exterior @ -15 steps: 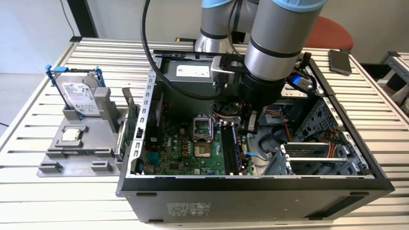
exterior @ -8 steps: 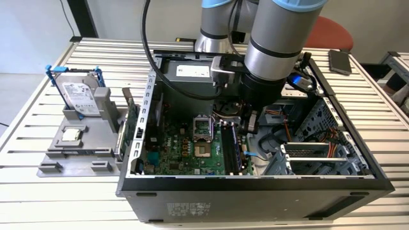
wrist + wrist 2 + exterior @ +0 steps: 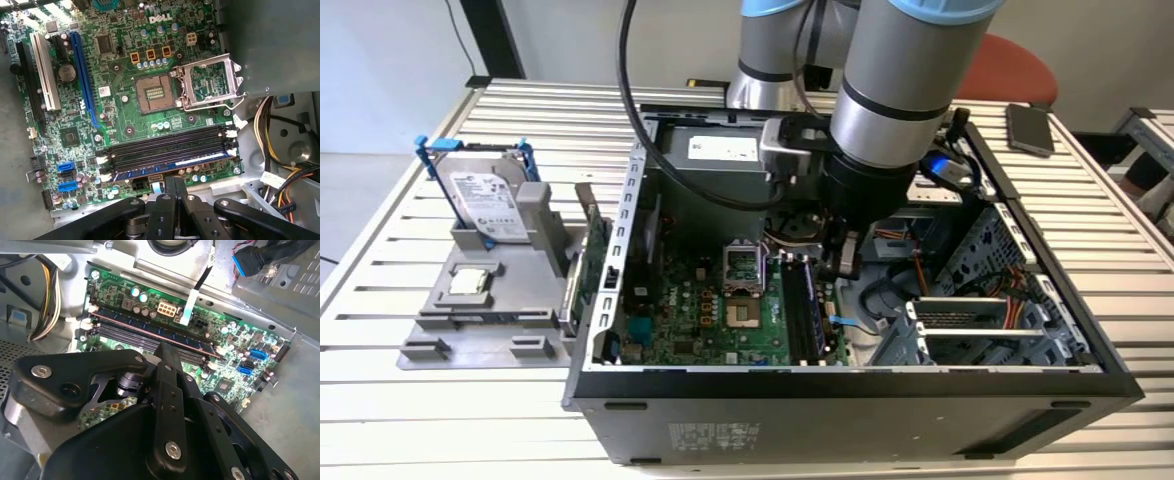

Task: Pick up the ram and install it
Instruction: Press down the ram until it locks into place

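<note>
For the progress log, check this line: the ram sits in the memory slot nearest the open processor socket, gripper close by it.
Wrong slot. In the first wrist view the ram sits in the memory slot farthest from the open processor socket, gripper close by it.

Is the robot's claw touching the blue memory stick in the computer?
Cannot tell. In the first wrist view the gripper sits right by the ram lying in the memory slots, but no view shows plainly whether they meet.

Dark-blue ram (image 3: 170,166); green motherboard (image 3: 125,100); black pincer (image 3: 175,192).
</note>
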`<act>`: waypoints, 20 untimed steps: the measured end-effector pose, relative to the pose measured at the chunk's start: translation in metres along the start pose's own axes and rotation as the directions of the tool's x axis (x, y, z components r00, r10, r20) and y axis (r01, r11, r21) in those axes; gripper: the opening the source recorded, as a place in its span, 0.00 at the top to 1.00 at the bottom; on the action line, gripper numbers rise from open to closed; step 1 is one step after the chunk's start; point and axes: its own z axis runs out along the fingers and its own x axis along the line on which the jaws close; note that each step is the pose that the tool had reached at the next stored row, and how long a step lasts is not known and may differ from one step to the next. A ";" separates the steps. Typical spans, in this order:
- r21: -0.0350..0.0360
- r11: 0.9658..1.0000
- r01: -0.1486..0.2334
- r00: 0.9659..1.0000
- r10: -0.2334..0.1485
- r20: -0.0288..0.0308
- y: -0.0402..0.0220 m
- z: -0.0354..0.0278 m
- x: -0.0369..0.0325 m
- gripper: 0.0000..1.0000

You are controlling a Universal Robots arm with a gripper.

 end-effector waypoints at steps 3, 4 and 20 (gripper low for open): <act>0.000 1.000 0.008 1.000 -0.008 0.000 0.0000 0.0000 0.0000 1.00; 0.000 1.000 0.011 1.000 -0.011 0.000 0.0000 0.0000 0.0000 1.00; -0.002 0.996 0.090 0.996 -0.090 0.003 0.0000 0.0090 0.0001 1.00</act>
